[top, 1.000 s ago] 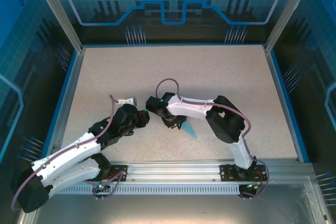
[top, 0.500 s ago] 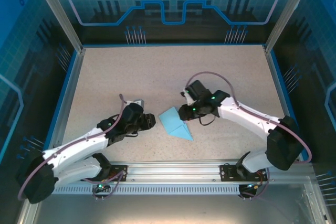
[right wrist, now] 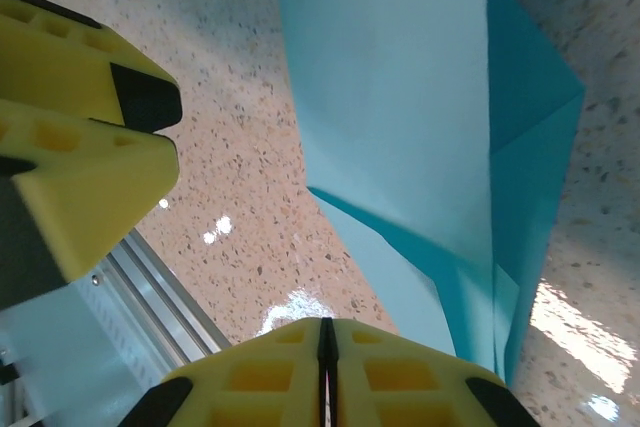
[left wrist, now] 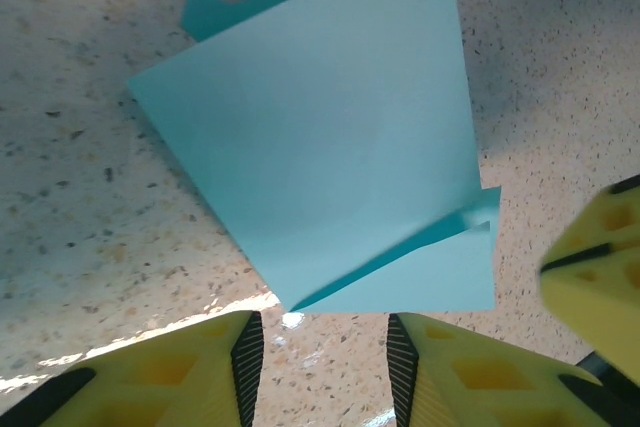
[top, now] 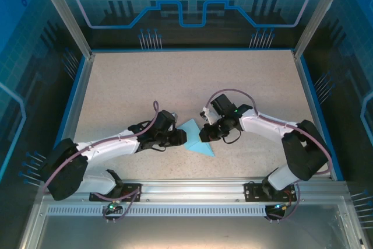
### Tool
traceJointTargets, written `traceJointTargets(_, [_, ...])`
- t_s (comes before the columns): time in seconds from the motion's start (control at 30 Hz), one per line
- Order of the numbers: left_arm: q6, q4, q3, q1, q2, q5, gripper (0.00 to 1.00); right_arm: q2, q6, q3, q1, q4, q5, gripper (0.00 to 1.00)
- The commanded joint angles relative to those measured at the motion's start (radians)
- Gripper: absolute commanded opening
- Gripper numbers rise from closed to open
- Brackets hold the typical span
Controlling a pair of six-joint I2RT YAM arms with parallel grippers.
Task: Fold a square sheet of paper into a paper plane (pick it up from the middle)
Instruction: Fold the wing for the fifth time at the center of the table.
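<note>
From above, the folded sheet of paper [top: 196, 141] lies flat on the speckled surface [top: 192, 80], a little below the middle of the frame, as a light-blue wedge tapering toward the lower right. The left gripper [top: 182, 138] sits at its left edge and the right gripper [top: 204, 135] at its right edge. In the left wrist view the sheet of paper [left wrist: 330, 147] takes up the upper middle, with a small flap turned up at its lower right. The left gripper [left wrist: 322, 367] stands open at the bottom edge with nothing between its pads, the paper's near corner just above the gap, and one of the right gripper's fingers [left wrist: 600, 267] shows at the far right. In the right wrist view the right gripper [right wrist: 323, 347] is closed pad to pad at the bottom, apparently empty; the sheet of paper [right wrist: 400, 117] runs down the upper right in loose layers, and the left gripper's fingers [right wrist: 80, 177] sit at the left. The paper looks thin, light, limp and easily creased or slid, so a raised flap edge probably offers the best hold.
</note>
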Motion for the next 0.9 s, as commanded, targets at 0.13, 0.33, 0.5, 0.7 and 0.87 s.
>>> traceJointTargets(0.13, [-0.015, 0.005, 0.042, -0.022, 0.041, 0.013, 0.42, 0.077, -0.034, 0.033, -0.002, 0.016, -0.046, 0.11])
traceJointTargets(0.33, [-0.010, -0.002, 0.051, -0.025, 0.055, 0.021, 0.42, 0.126, -0.025, 0.036, -0.023, 0.038, 0.014, 0.11])
traceJointTargets(0.5, [-0.004, -0.004, 0.061, -0.029, 0.067, 0.027, 0.42, 0.160, -0.025, 0.013, -0.076, 0.084, -0.013, 0.11])
traceJointTargets(0.7, [0.009, -0.008, 0.091, -0.040, 0.099, 0.046, 0.44, 0.182, -0.005, -0.052, -0.138, 0.189, -0.106, 0.12])
traceJointTargets(0.87, [-0.003, -0.001, 0.104, -0.055, 0.123, 0.044, 0.50, 0.202, 0.010, -0.082, -0.176, 0.222, -0.113, 0.12])
